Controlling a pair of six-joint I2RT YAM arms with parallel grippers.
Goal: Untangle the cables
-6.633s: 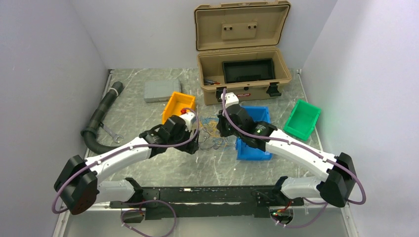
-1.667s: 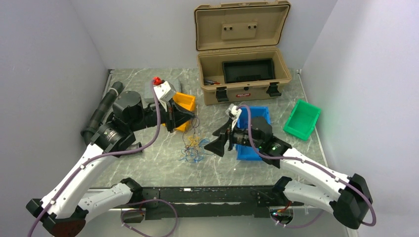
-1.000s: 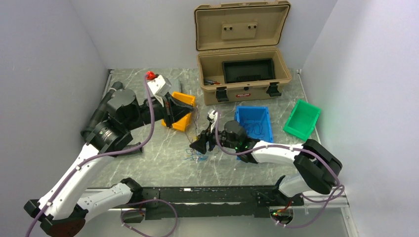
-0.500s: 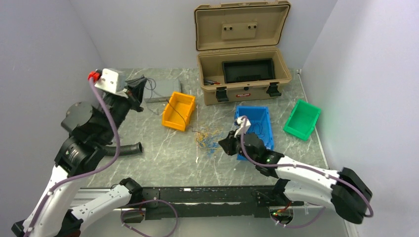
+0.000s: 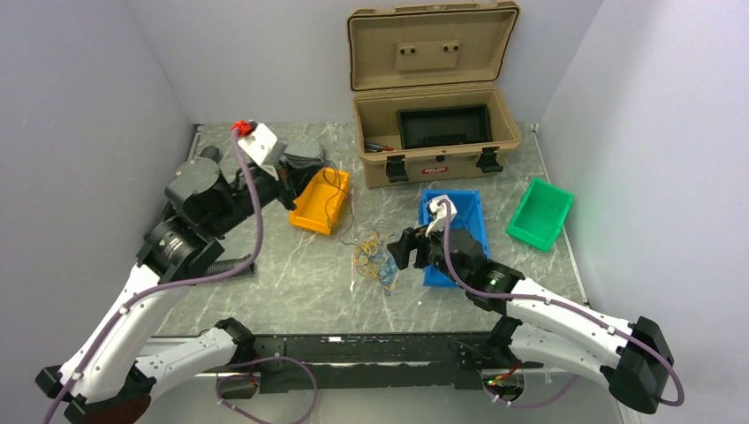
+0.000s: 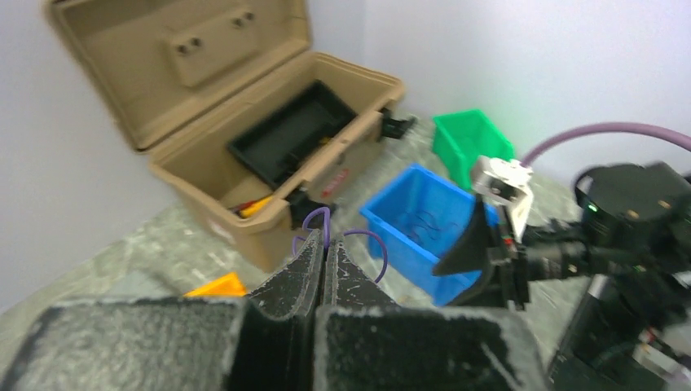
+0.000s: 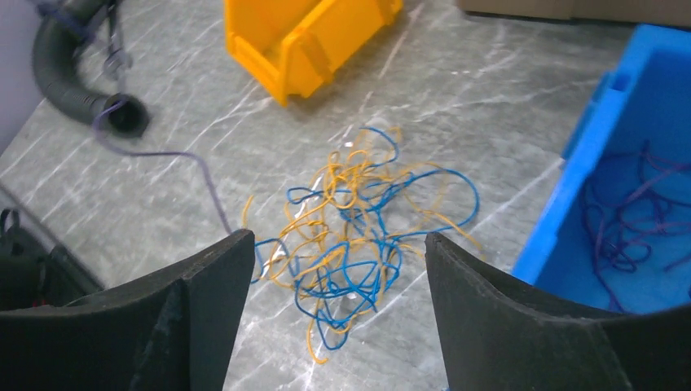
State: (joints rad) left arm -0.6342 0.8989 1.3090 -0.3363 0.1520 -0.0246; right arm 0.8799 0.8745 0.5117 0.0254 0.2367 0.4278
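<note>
Right gripper (image 7: 336, 237) (image 5: 402, 250): fingers wide apart, nothing between them, hovering low over the bench (image 7: 187, 138).

Cables (image 7: 354, 244) (image 5: 373, 256) lie on the bench just ahead of and below that gripper, lined up with the gap between its fingers. No contact visible.

Cable look:
- 1 loose, flat heap of thin wires in 2 main colours, yellow and blue.
- Loops are threaded through each other. Blue sits mostly on the near and right side, yellow runs through the middle.
- A few free ends stick out at the edges.

Blue bin (image 7: 570, 163) (image 5: 428, 265) sits just right of the heap, with a few thin purple wires in it. Orange bin (image 7: 301, 41) (image 5: 313, 208) is beyond the heap, to the left. The black corrugated hose (image 7: 73, 81) lies further left on the bench.

Left gripper (image 6: 323, 244) (image 5: 305, 168) is raised over the back-left of the bench, past the orange bin and well apart from the heap. Its fingers are pressed together on a thin purple wire (image 6: 313, 213) that loops out at the tips. In the top view, a thin dark strand hangs from it across the orange bin and down toward the heap.

At the back is the tan case (image 5: 433, 168) with its lid up. The green bin (image 5: 539, 212) is far right.
</note>
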